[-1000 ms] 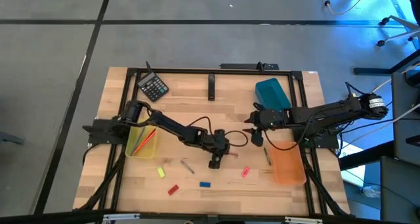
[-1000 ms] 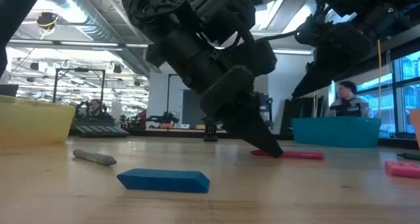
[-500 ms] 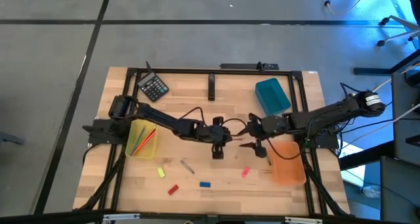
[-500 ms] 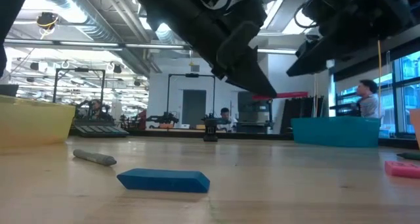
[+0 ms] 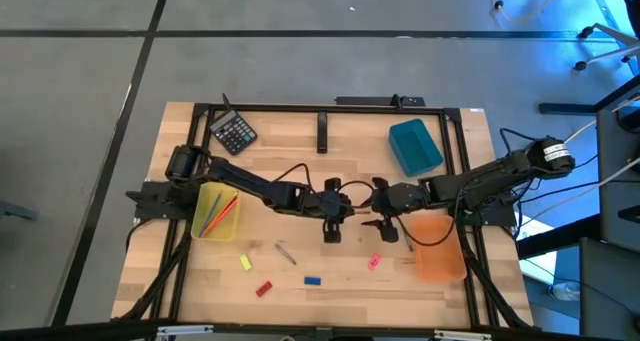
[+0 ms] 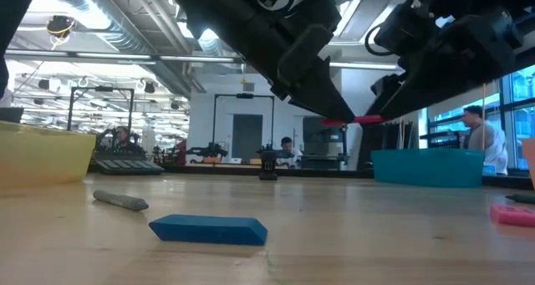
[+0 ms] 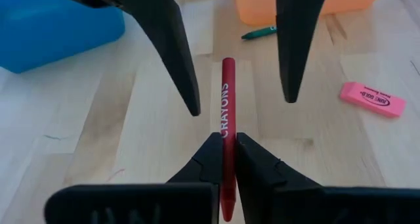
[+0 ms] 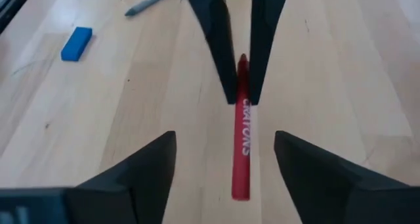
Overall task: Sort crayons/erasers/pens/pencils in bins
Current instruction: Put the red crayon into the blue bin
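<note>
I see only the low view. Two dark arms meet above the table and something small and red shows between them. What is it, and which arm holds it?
Observer: It is a thin red crayon printed CRAYONS. The left gripper is shut on one end of it.
Operator: Has the right gripper closed on it too?
Observer: No. The right gripper is open. Its fingers stand on both sides of the crayon's free end, apart from it.
Operator: Which bin is nearest to them?
Observer: Seen from above, it is the translucent orange plastic bin, just beside the right gripper.
</note>
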Robot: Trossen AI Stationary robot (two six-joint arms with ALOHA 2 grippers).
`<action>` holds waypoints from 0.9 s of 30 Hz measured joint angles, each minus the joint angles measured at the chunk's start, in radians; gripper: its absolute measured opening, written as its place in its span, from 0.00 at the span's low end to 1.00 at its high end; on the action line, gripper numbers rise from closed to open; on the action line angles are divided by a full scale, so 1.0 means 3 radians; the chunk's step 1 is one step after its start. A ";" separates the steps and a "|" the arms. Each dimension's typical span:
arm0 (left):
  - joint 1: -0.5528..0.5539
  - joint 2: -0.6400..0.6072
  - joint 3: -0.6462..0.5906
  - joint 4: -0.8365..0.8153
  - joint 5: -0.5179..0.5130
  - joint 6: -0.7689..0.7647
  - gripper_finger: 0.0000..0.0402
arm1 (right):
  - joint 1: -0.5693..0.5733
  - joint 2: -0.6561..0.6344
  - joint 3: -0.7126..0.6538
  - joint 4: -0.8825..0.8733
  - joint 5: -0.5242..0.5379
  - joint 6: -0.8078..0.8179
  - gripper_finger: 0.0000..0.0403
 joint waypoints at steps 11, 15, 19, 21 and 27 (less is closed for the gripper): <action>-0.0002 0.0000 0.0001 0.0005 0.0009 -0.0001 0.04 | -0.0001 0.0000 0.0019 -0.0028 -0.0005 -0.0011 0.29; -0.0006 0.0000 0.0001 0.0007 0.0022 -0.0001 0.06 | -0.0001 -0.0001 0.0019 -0.0064 -0.0004 -0.0013 0.19; -0.0006 0.0000 0.0004 0.0007 0.0024 -0.0002 0.06 | -0.0001 -0.0001 0.0019 -0.0071 0.0014 -0.0014 0.14; -0.0005 0.0000 0.0004 0.0010 0.0015 -0.0007 0.06 | -0.0001 -0.0002 0.0019 -0.0079 0.0077 -0.0012 0.13; -0.0002 0.0000 0.0008 0.0114 -0.0039 -0.0006 0.13 | -0.0031 -0.0005 0.0020 -0.0189 0.0239 0.0023 0.11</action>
